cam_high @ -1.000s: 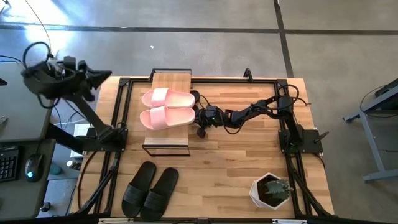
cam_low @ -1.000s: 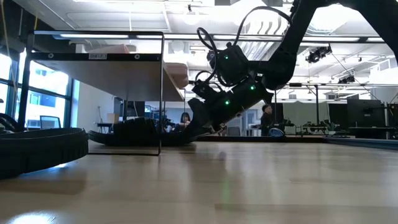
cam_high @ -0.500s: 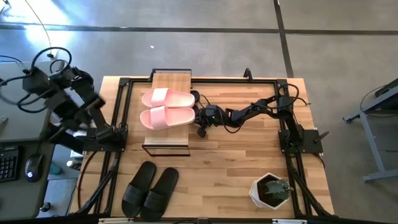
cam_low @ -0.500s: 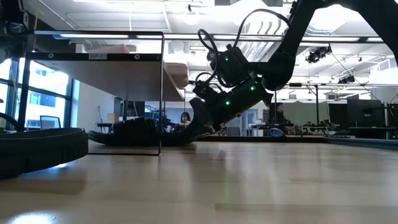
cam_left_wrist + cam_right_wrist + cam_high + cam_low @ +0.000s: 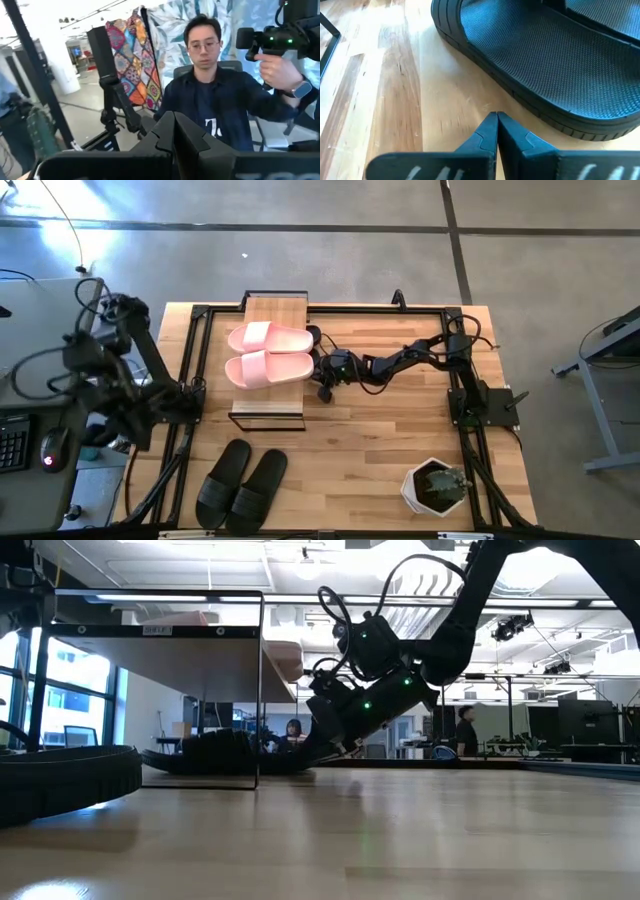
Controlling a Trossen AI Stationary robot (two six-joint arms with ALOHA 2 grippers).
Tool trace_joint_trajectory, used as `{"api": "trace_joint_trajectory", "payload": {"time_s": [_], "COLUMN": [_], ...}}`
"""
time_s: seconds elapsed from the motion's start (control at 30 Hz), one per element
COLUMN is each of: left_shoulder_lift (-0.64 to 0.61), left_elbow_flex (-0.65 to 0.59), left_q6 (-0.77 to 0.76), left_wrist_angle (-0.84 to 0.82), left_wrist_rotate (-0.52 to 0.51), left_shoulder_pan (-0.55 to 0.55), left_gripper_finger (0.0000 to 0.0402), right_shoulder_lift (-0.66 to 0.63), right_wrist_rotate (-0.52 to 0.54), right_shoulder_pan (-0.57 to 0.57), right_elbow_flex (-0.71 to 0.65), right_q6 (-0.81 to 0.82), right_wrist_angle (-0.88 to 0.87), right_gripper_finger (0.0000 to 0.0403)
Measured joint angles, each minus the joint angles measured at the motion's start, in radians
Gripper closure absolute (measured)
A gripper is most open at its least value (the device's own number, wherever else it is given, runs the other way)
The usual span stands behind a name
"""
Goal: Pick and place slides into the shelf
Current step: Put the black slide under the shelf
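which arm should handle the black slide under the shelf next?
Right. The right gripper, shut, sits low beside the shelf with the black slide just ahead. The left gripper is off the table's left edge.

A pink pair of slides (image 5: 268, 354) lies on the shelf (image 5: 272, 312); a black pair (image 5: 240, 486) lies near the table's front edge.

1. Open tabletop (image 5: 370, 440) lies between the shelf (image 5: 272, 360) and the potted plant (image 5: 436, 486) (near the right front corner).
2. The right arm (image 5: 400, 363) stretches across the table's middle, its closed gripper (image 5: 322, 375) at the shelf's right side.
3. A black pair of slides (image 5: 240, 485) occupies the front left.
4. Pink slides (image 5: 268, 354) cover the shelf top.
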Motion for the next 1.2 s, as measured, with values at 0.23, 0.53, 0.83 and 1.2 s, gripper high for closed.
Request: {"api": "trace_joint_trajectory", "payload": {"time_s": [0.23,0.53,0.83,1.2], "left_shoulder_lift": [0.095,0.345,0.412,0.145], "left_elbow_flex": [-0.121,-0.154,-0.086,-0.059], "left_q6": [0.043,-0.043,-0.024,-0.221], "left_wrist_angle": [0.134,0.292,0.303,0.082], "left_wrist_rotate": [0.11,0.31,0.084,-0.166], "left_shoulder_pan": [0.033,0.361,0.793,1.316], "left_gripper_finger": [0.0401,0.0401,0.0401,0.0401], "right_shoulder_lift": [0.0,0.0,0.0,0.0], "right_wrist_rotate": [-0.02,-0.045,-0.061,-0.09], "right_shoulder_pan": [0.0,0.0,0.0,0.0], "right_elbow_flex": [0.0,0.0,0.0,0.0], "right_q6": [0.023,0.024,0.023,0.014], "right_wrist_angle": [-0.011,-0.012,-0.012,-0.019], "right_gripper_finger": [0.0403,0.0403,0.0403,0.0403]}}
